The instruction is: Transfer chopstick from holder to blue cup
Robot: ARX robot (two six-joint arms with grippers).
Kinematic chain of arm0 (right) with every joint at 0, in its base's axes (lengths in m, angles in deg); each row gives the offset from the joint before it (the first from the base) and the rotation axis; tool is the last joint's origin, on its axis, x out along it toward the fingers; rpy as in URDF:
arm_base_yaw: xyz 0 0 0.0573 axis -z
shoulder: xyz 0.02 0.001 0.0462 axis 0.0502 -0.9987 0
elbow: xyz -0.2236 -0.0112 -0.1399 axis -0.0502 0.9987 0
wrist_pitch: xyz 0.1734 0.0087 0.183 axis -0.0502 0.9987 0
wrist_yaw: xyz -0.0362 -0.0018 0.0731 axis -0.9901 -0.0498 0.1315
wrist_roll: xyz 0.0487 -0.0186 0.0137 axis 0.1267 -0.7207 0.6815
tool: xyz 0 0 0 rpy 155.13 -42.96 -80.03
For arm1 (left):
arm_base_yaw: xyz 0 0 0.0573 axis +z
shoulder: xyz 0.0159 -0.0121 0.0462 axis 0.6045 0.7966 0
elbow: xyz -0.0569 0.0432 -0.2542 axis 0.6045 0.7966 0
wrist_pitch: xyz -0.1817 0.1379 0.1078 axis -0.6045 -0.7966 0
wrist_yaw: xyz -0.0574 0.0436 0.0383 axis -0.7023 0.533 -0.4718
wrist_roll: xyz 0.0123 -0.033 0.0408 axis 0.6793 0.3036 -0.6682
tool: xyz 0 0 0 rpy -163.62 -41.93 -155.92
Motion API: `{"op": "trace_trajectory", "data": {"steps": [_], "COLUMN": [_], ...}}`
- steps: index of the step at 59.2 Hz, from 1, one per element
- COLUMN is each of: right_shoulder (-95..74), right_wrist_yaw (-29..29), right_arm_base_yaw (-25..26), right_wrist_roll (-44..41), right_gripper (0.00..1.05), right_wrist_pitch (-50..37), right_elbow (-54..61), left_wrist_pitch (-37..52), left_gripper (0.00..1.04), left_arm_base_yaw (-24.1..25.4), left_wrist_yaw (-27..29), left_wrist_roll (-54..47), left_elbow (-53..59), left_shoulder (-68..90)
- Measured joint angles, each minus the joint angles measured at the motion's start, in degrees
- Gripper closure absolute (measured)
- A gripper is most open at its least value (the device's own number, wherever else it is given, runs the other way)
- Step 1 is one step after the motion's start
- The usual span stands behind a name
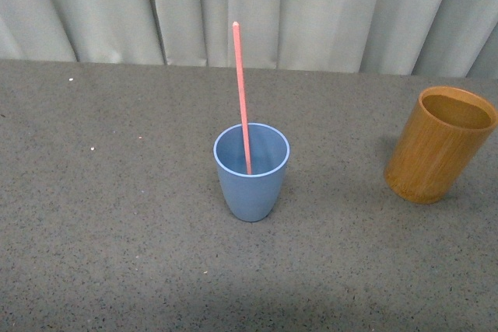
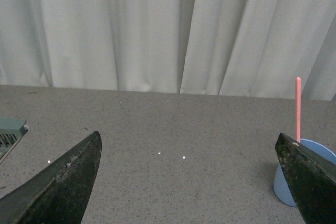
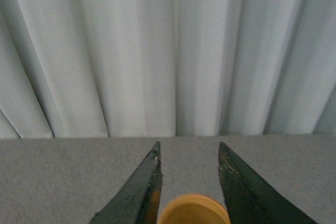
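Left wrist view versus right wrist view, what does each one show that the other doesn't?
Only the left wrist view shows the chopstick standing in the blue cup, the wide-open left gripper, and a grey-green object at the frame edge. Only the right wrist view shows the holder, its rim between the closing right gripper fingers. Both show the grey table and pale curtain.

I see a pink-red chopstick [image 1: 242, 99], a light blue cup [image 1: 250, 172] with paler rim, an orange-brown bamboo-grained holder [image 1: 438, 145] — all on grey speckled table [image 1: 117, 215], pale pleated curtain [image 1: 311, 5] behind.
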Motion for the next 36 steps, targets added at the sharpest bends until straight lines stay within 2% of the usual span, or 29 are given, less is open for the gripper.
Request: {"op": "trace_trajectory", "data": {"steps": [9,19,20,22,26,30,33,36], "right_shoulder": [12.15,28.94,32.65,38.47,49.13,64.65,73.68,78.49], "right_wrist_yaw": [3.91,8.72,11.13,12.11,11.98,12.63,12.74,12.83], "right_arm_base_yaw": [3.54,7.56,9.38,11.04,12.33,12.57,12.57,12.61], "right_wrist_roll": [-0.98,-1.38,-1.38,-1.40,-1.38,-1.42,-1.42,-1.42], "right_gripper": [1.03,1.04,1.04,1.04,1.04,1.04,1.04,1.04], "right_wrist_pitch": [5.16,13.14,15.87,21.20,32.26,47.34,54.71,58.14], "right_elbow": [8.28,16.52,18.05,19.74,20.39,20.37,20.37,20.37], "left_wrist_pitch": [0.00,0.00,0.00,0.00,0.00,0.00,0.00,0.00], "left_gripper": [0.07,0.07,0.07,0.07,0.07,0.07,0.07,0.07], "left_arm_base_yaw": [0.00,0.00,0.00,0.00,0.00,0.00,0.00,0.00], "left_wrist_yaw": [0.02,0.02,0.02,0.00,0.04,-0.02,0.02,0.02], "left_wrist_roll": [0.02,0.02,0.00,0.00,0.02,0.00,0.00,0.00], "left_elbow": [0.00,0.00,0.00,0.00,0.00,0.00,0.00,0.00], "left_shoulder": [0.00,0.00,0.00,0.00,0.00,0.02,0.02,-0.02]}}
